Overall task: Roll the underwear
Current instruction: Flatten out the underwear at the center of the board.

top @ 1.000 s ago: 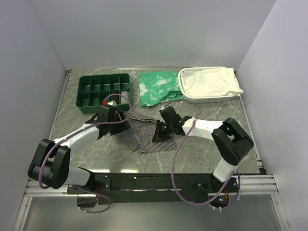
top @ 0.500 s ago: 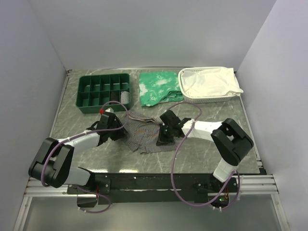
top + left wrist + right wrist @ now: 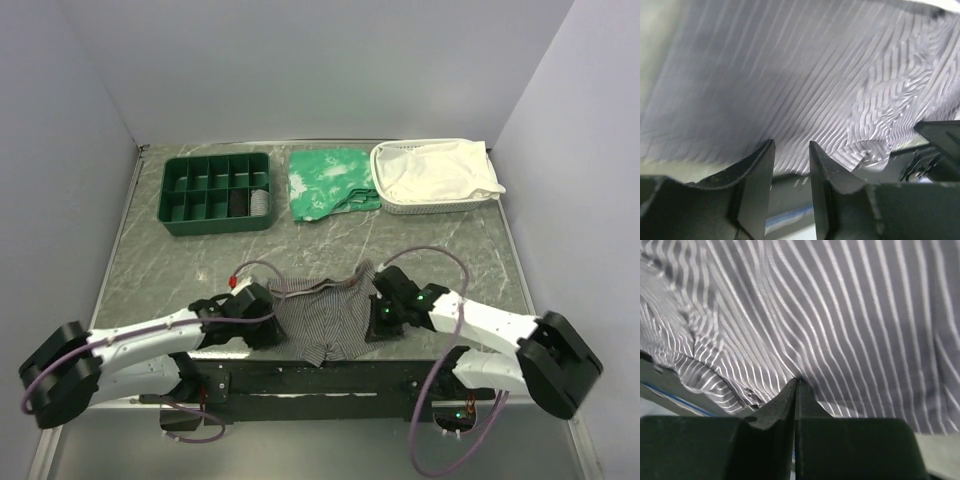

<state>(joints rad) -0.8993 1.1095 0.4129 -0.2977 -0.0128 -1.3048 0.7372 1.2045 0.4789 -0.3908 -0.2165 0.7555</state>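
The underwear (image 3: pixel 325 318) now lies at the near edge of the counter (image 3: pixel 170 265), just ahead of the arm bases. It is opened out fairly flat, with the waistband on the far side and the leg ends toward the edge. A second ago it was already spread fairly flat, with some wrinkles, further out, close to the green tray (image 3: pixel 215 193). Both arms have drawn back toward their bases and brought it with them. I judge this to be the spreading step: the cloth looks nearly smooth enough to fold or roll, but no roll has been started.

The left end effector (image 3: pixel 790 146) sits at the left side of the garment. Its jaws have narrowed over the last second but stand apart with a slim gap. In the wrist view only the dark edge of the rig shows through that gap, with the striped cloth just beyond the fingertips (image 3: pixel 762 165). It appears to hold nothing.

The right end effector (image 3: pixel 797 382) is at the right side, its jaws pressed fully together. The stripes pucker toward the tips, so it seems to pinch a thin fold of the fabric.

Further back, well apart from all this, are the tray, a green patterned cloth (image 3: pixel 328 180) and a white basket (image 3: pixel 480 203) with a white cloth (image 3: pixel 435 170) in it.
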